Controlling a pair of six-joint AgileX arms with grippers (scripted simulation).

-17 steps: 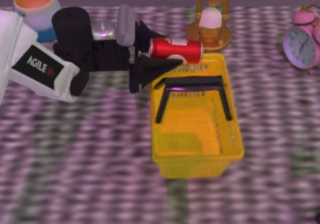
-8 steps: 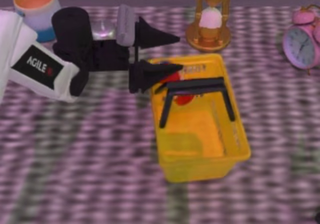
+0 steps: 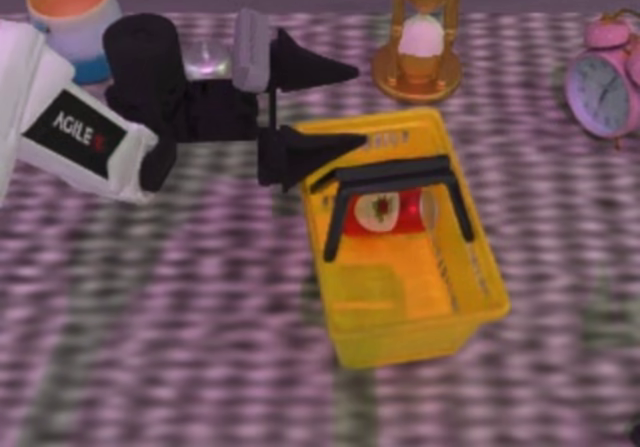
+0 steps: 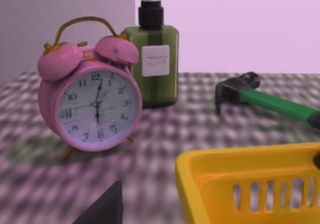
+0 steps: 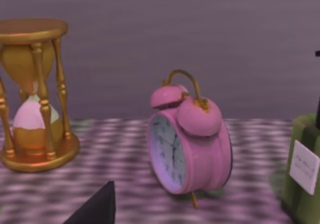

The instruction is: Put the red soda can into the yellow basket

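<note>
A checked purple table (image 3: 150,347) fills the top view, and the largest thing on it is the yellow basket (image 3: 470,297), sitting near the middle and turned a little askew, with its black handles (image 3: 395,177) folded across the upper half of its opening. The left arm (image 3: 70,127), white with a black label, reaches in from the upper left, and its black gripper (image 3: 350,107) hovers at the basket's upper left corner, one finger over the rim and the other over the table just above it; the fingers are spread apart and hold nothing. The can (image 3: 385,212) lies on its side inside the basket, on the floor just under the handles, its white label patch facing up. Beyond the basket's top edge stands a gold hourglass (image 3: 420,47), apart from the basket. At the table's right edge is a pink alarm clock (image 3: 605,82), well apart from the basket. In the upper left corner, behind the arm, stands an orange and blue cup (image 3: 75,12). The left wrist view shows a corner of the basket (image 4: 250,184) with slotted sides, the clock (image 4: 90,101) upright beyond it, a green pump bottle (image 4: 152,63) just behind the clock, and a green-handled hammer (image 4: 260,98) lying on the table. The right wrist view shows the hourglass (image 5: 35,98), the clock (image 5: 192,139) and the edge of the bottle (image 5: 305,174); the right gripper shows only a dark fingertip, so whether it is open or closed cannot be told.
</note>
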